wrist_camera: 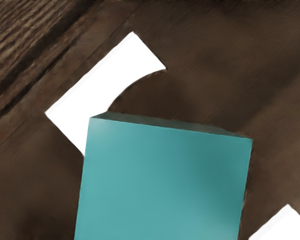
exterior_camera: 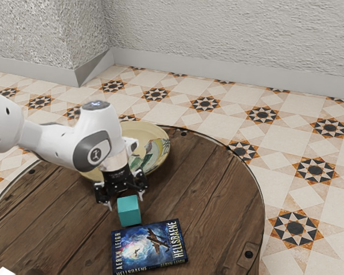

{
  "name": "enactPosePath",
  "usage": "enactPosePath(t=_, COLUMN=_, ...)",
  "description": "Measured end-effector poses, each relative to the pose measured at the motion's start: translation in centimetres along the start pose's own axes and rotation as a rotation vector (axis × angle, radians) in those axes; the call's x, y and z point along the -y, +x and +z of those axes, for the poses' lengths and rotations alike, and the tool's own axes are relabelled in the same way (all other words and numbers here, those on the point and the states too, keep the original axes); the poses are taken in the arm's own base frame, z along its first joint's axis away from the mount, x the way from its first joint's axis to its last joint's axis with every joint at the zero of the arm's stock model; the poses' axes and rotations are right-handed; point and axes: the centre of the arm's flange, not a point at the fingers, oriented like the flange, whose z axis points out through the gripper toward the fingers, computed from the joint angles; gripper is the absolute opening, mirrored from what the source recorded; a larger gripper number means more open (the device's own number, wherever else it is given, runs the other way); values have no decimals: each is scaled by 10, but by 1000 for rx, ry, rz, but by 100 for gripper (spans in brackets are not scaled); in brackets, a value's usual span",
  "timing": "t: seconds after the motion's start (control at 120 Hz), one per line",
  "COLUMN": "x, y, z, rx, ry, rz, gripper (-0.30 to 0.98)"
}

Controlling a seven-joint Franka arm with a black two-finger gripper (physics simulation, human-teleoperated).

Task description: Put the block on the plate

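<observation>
Exterior view: black two-finger gripper spread wide at teal cube-shaped block; contact hard to call. Block's on brown wooden tabletop, between blue illustrated book and patterned cream plate.

On the dark-blue, rectangular printed book, "AERYN LEIGH" and "HELLSBAENE" each appear twice, around its pictured brown aeroplane.

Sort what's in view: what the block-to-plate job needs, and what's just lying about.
For the job:
- teal block, to be moved
- patterned plate, its destination
- the arm's jaws, standing open

Just lying about:
- book near the block
</observation>
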Motion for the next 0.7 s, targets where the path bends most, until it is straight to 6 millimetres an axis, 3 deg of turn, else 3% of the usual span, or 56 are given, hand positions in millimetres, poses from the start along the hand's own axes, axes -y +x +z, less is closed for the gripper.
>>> enactPosePath(t=0.467, x=1, y=5, z=24, rx=1, ry=27, rz=-44, gripper=68)
enactPosePath(t=0.7, x=-4, y=2, z=34, rx=2, ry=30, rz=-46, gripper=50)
